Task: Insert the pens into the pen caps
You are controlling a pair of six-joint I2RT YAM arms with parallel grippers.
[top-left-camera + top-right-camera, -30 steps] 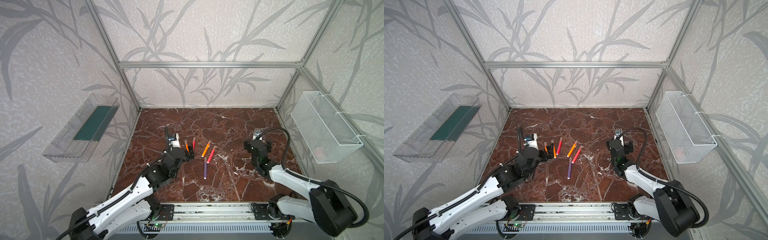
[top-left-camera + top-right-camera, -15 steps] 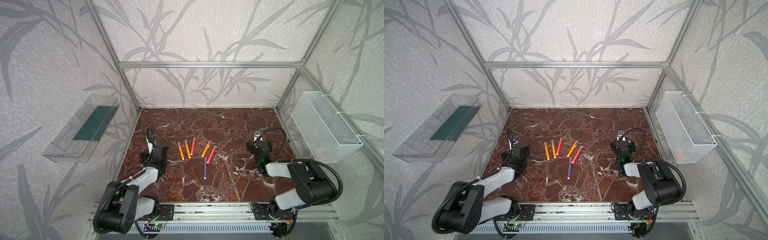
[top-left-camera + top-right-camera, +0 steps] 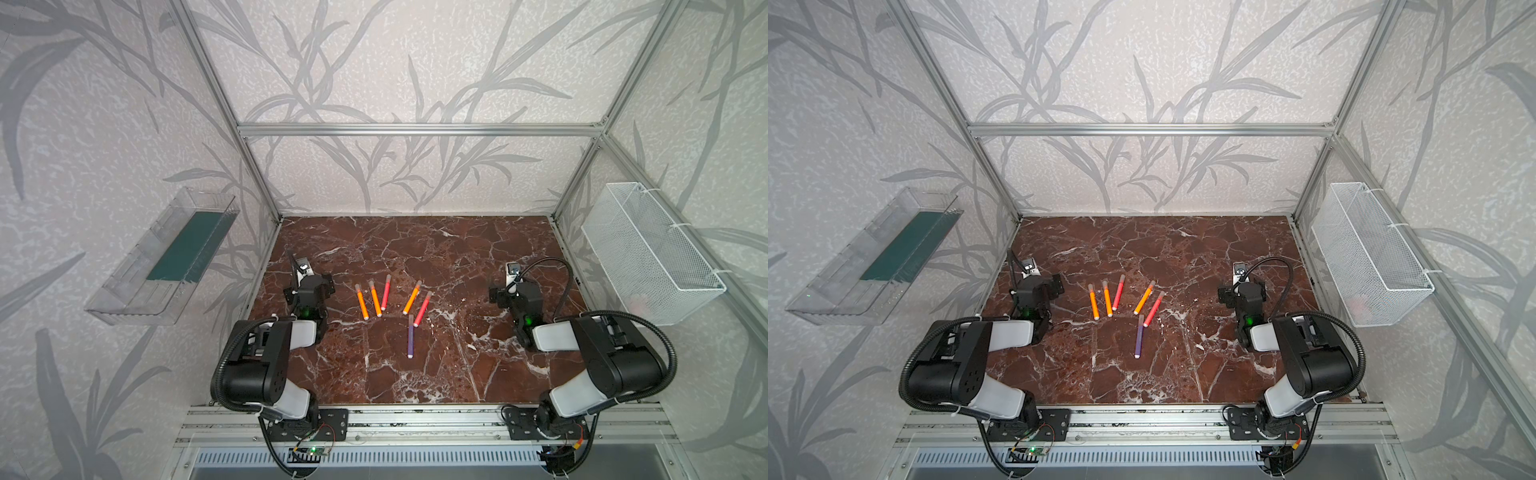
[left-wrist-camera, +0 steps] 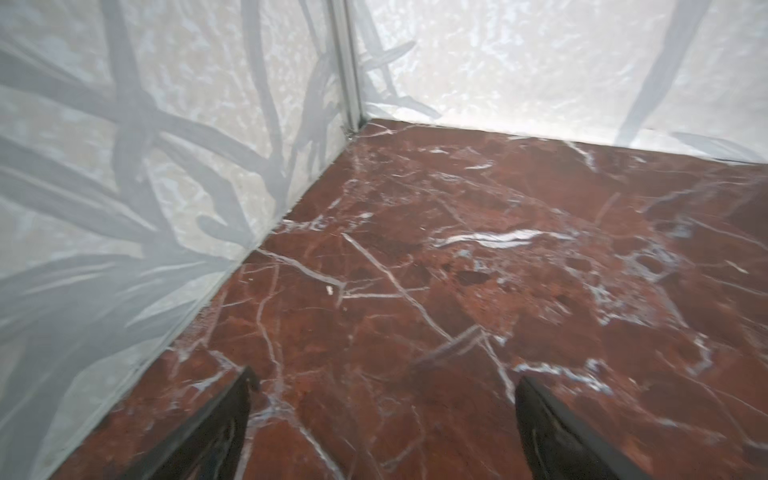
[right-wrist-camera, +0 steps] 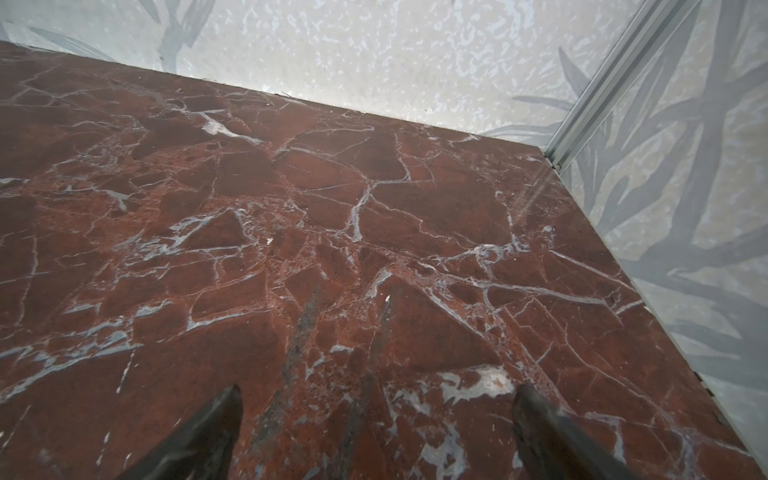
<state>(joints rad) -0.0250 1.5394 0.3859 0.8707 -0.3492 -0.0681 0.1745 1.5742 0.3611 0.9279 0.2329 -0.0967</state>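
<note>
— Marble table (image 3: 415,249); what sits at its left side?
— The left gripper (image 4: 384,380), folded back near the left wall; its jaws stand wide apart with only bare stone between them; it grasps nothing.
— And the pens?
— All six lie flat mid-table, well apart from both arms; going rightwards, the left orange pen (image 3: 361,302) and middle orange pen (image 3: 375,299) lie nearly parallel, just beside each other; the left red pen (image 3: 386,292) is close by; then a gap; then the right orange pen (image 3: 411,297) and right red pen (image 3: 422,309), slanted alike; the purple pen (image 3: 410,336) lies nearer the robot, its far end just beside the right red pen's near end.
— Caps?
— Each pen shows a pale cap (image 3: 357,287) over its far end and a white butt at the near end; in both top views no loose cap shows on the stone.
— So how far along?
— Finished, by the look of it; six pens, six caps on; whether each is pressed fully home is too small to tell.
— The right side?
— The right gripper (image 5: 379,390), near the right wall; released, jaws spread, empty.
</note>
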